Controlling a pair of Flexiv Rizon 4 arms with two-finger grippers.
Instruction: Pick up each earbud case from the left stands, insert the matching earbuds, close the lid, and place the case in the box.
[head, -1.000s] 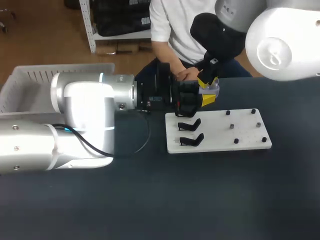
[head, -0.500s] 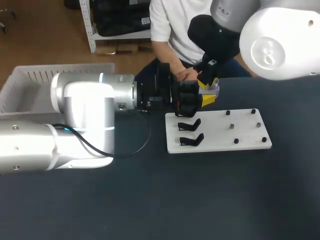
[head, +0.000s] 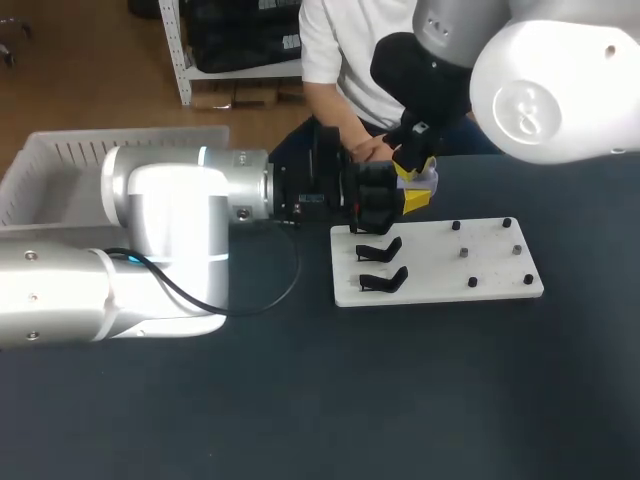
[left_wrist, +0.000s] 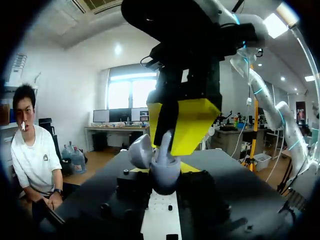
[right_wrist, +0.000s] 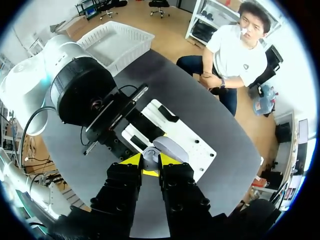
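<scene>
My left gripper (head: 413, 197) hovers over the white board's far left corner, shut on an open lavender-grey earbud case (head: 428, 180). In the left wrist view the case (left_wrist: 164, 175) sits between that gripper's fingers with its lid (left_wrist: 140, 151) swung aside. My right gripper (head: 411, 166) comes down from above onto the case. Its yellow tips (left_wrist: 192, 125) pinch a small grey earbud (left_wrist: 165, 143) at the case's mouth. In the right wrist view the right gripper (right_wrist: 150, 161) is directly over the case, with the lid (right_wrist: 171, 148) just ahead.
The white board (head: 440, 288) carries two empty black stands (head: 381, 248) (head: 385, 280) on its left. Small pegs (head: 466, 252) dot its right half. A white basket (head: 60, 165) stands at the far left of the table. My left arm (head: 180, 210) lies across the left half.
The right arm's big upper joint has drifted a little to the left. Both grippers and the case stay where they were.
</scene>
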